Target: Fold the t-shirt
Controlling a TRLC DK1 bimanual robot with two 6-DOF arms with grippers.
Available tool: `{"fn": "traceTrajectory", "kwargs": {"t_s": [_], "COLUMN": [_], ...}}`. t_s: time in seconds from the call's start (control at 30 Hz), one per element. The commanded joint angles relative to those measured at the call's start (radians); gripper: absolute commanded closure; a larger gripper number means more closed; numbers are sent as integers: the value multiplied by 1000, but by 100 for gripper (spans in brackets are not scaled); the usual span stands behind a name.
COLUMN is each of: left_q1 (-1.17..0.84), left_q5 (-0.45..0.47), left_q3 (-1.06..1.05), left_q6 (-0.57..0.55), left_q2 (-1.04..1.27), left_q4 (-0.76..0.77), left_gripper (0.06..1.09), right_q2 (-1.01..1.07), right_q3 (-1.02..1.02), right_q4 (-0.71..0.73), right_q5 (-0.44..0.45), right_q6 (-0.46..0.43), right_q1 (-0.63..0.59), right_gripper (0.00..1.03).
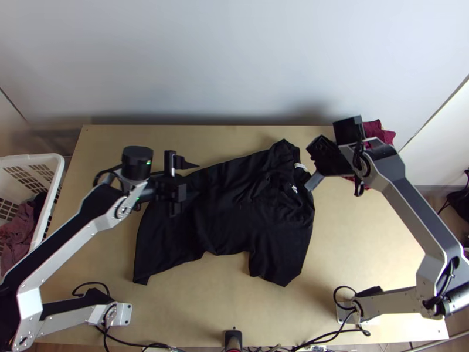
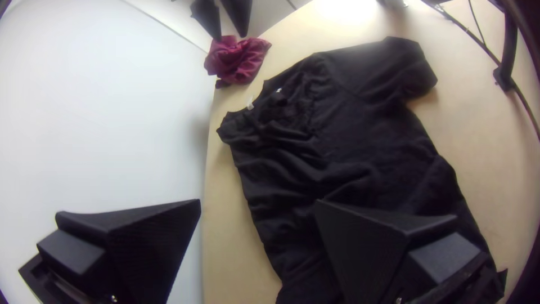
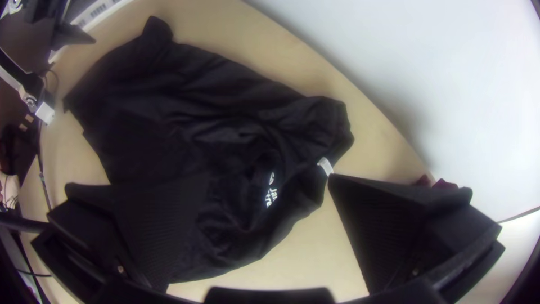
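Two pincers out over the desk (image 1: pixel 352 252), and both are open with nothing in them. The black shirt (image 1: pixel 234 205) lies spread in the middle, no fold in it that I'd call deliberate. It's slanted, with the collar (image 1: pixel 303 196) toward my right arm and the hem (image 1: pixel 140 261) toward my left. Handy layout imo, since each arm gets its own end and I shouldn't have to cross them.

My left pincer (image 2: pixel 259 201) is over the far side of the hem half, fingers wide apart, which I'd guess is so one can go each side of the edge. My right pincer (image 3: pixel 269 177) is up at the neck, one finger just beside the white tag (image 3: pixel 325 165) and the other over the cloth. Neither is touching.

The near sleeve (image 1: pixel 277 267) sticks out toward me, so it probably wants tucking at some point. I'd grab both ends of the far edge first and bring it over toward the near side. What bugs me is the bunching round the chest: pinch there and you'd likely fold the wrinkles in.

The maroon cloth (image 2: pixel 239 59) sits past the collar by the desk's far edge, out of the fold's way I reckon.
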Motion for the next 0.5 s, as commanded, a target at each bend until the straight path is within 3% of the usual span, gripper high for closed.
{"fn": "traceTrajectory", "kwargs": {"t_s": [0.0,0.17,0.47], "left_q1": [86,167,489], "left_q5": [132,152,188], "left_q3": [43,35,-35], "left_q6": [51,109,17], "left_q2": [-75,-80,77], "left_q4": [-213,-216,55], "left_gripper": [11,11,11], "right_q2": [77,134,149], "right_q3": [133,228,250], "right_q4": [-48,-51,-39], "right_q5": [-11,-11,-5], "right_q6": [-10,19,53], "right_q1": [21,32,58], "right_gripper": [5,5,5]}}
